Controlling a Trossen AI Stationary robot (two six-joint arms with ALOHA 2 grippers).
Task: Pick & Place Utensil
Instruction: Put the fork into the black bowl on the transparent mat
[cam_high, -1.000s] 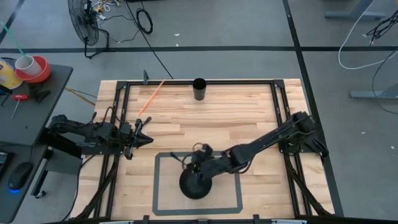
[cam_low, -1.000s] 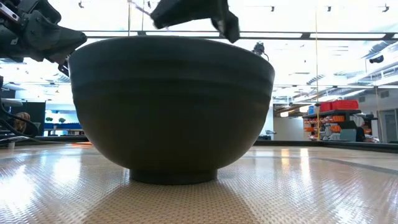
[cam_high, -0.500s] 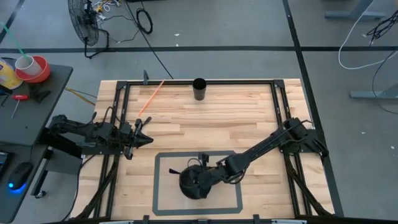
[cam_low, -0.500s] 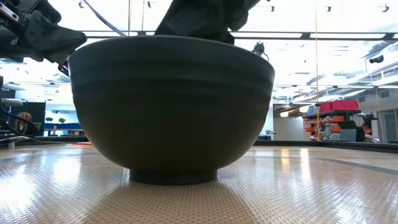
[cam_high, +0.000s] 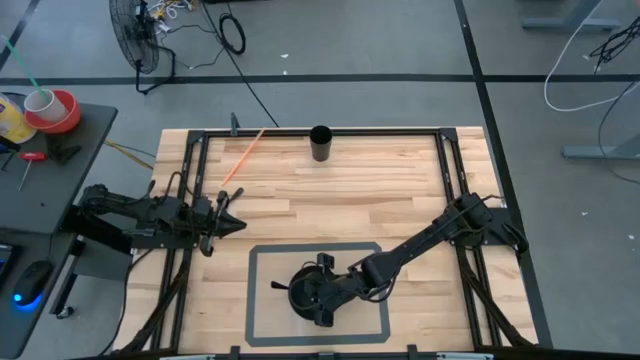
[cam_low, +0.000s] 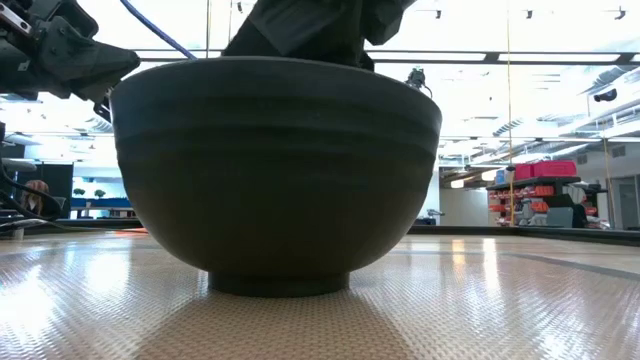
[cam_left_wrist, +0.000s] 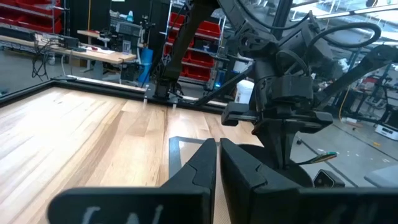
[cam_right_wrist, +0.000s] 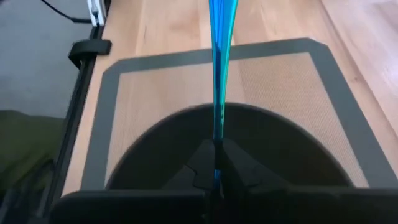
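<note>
A thin blue utensil is in my right gripper, which is shut on it and hangs over the dark bowl. The bowl stands by its foot on a tan mat near the table's near edge. In the low view the bowl fills the picture. There my right gripper dips behind its rim and the utensil slants up to the left. My left gripper waits shut at the table's left side. My right gripper pinches the blue utensil between its two fingers at one end. The utensil runs on past the fingertips, in line with them. It is lifted clear. Its free end points toward the table's left and slants upward above the bowl's rim.
A black cup stands at the table's far edge. An orange utensil lies on the wood at the far left. A dark frame borders the table. Bare wood lies between the mat and the cup.
My right gripper has moved toward the table's near edge and down, from behind the bowl to over its opening, carrying the blue utensil along. Its fingers have sunk behind the bowl's rim in the low view. The bowl has stayed in place.
</note>
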